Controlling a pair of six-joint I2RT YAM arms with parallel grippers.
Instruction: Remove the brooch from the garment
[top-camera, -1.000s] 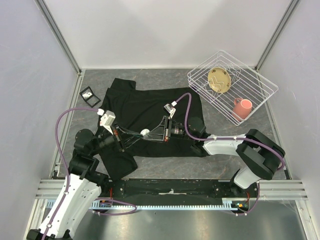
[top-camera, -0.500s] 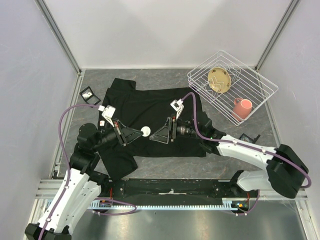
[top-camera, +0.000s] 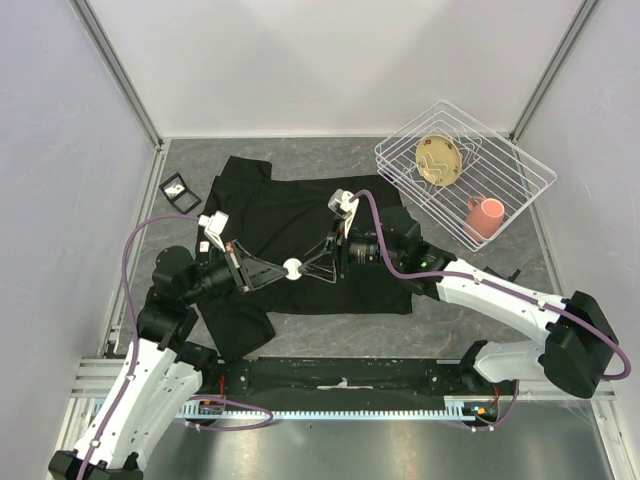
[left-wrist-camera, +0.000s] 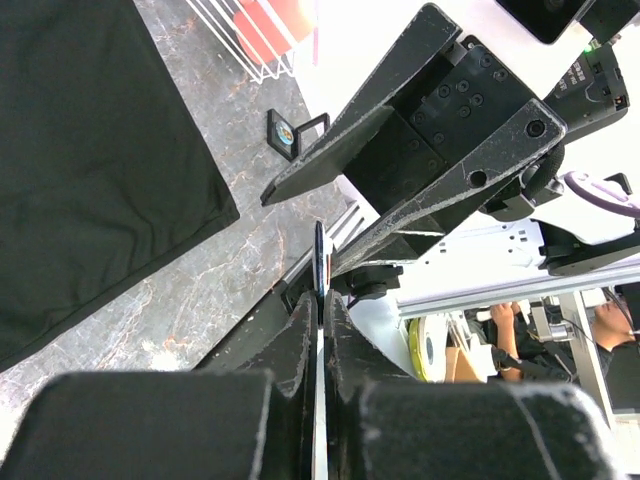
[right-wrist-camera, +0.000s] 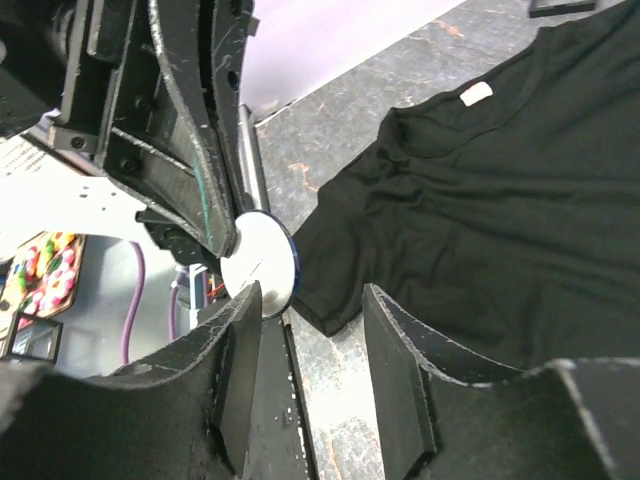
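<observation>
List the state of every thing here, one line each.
brooch, off the shirt, pinched edge-on in the left tool
left tool, shut on the brooch
right tool, open, one finger beside the brooch, not gripping it
shirt, spread out on the table
plate, standing on edge in the basket
cup, tilted in the basket
basket, upright, holding plate and cup

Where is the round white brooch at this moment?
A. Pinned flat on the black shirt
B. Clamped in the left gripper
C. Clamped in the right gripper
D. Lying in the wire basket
B: the brooch sits edge-on between the closed fingers of the left gripper, held up off the garment, while the right gripper stands open next to it.
</observation>
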